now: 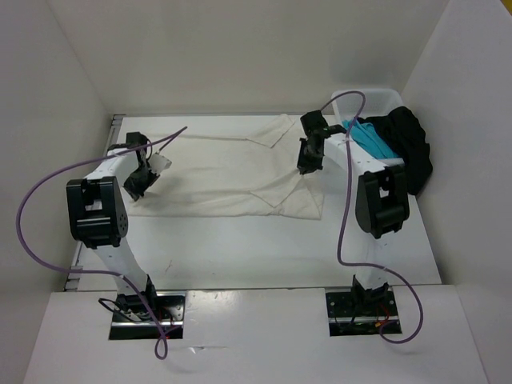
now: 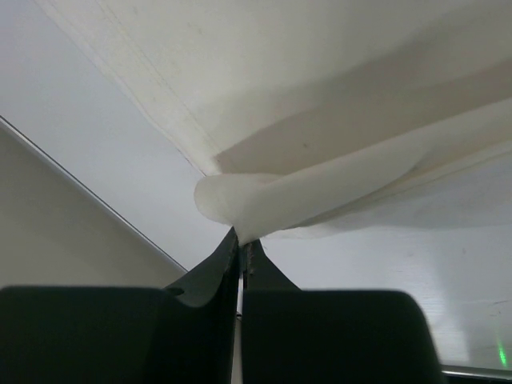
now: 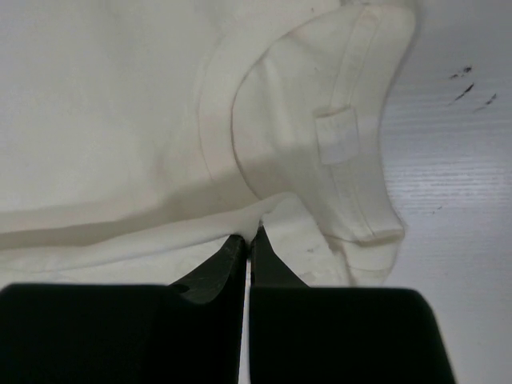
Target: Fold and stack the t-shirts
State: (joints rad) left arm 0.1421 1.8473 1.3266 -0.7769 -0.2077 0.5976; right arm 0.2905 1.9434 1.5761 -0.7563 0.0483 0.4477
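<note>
L gripper [image 2: 242, 240] & R gripper [image 3: 250, 236] both clamped on the cream-white t-shirt [image 1: 232, 172], spread mid-table [image 1: 240, 256].
L gripper: jaws closed on a soft rolled fold at the shirt's left edge, stitched hem line running past it. Cloth is matte knit, lying mostly flat w/ shallow creases. R gripper: jaws closed on fabric just beside the ribbed collar [image 3: 364, 120]; small sewn neck tag [image 3: 336, 138] looks blank, tho the view is soft. Far-right corner: white plastic basket [image 1: 384, 98], w/ turquoise t-shirt [image 1: 370, 138] & black t-shirt [image 1: 410, 148] bunched over its rim.
</note>
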